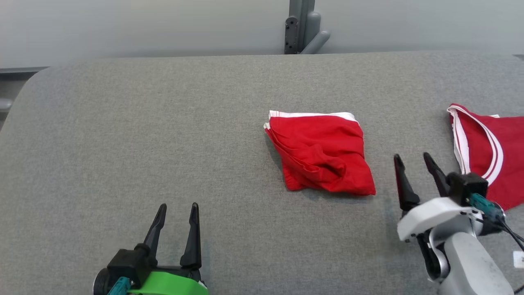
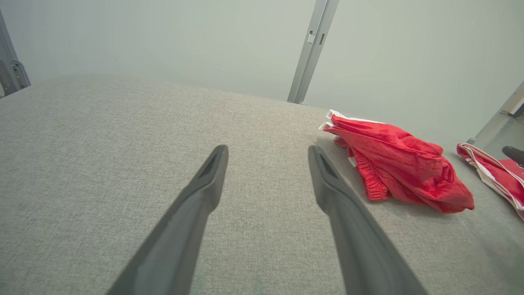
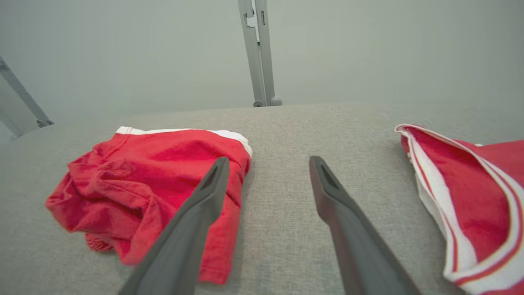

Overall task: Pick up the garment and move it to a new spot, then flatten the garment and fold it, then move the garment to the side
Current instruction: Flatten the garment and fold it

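Right gripper (image 1: 411,156) stands spread and empty, the folded red garment (image 1: 323,153) just to its left on the tabletop (image 1: 163,123). Soft, light cloth, likely floppy; I'd pinch every layer at its nearest edge.

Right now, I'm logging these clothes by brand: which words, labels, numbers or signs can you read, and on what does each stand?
No text can be read.
Folded red garment: white trim, no print or label visible.
Second red garment: white stripes, no print visible.
White tag at the head view's right edge: too small to read.
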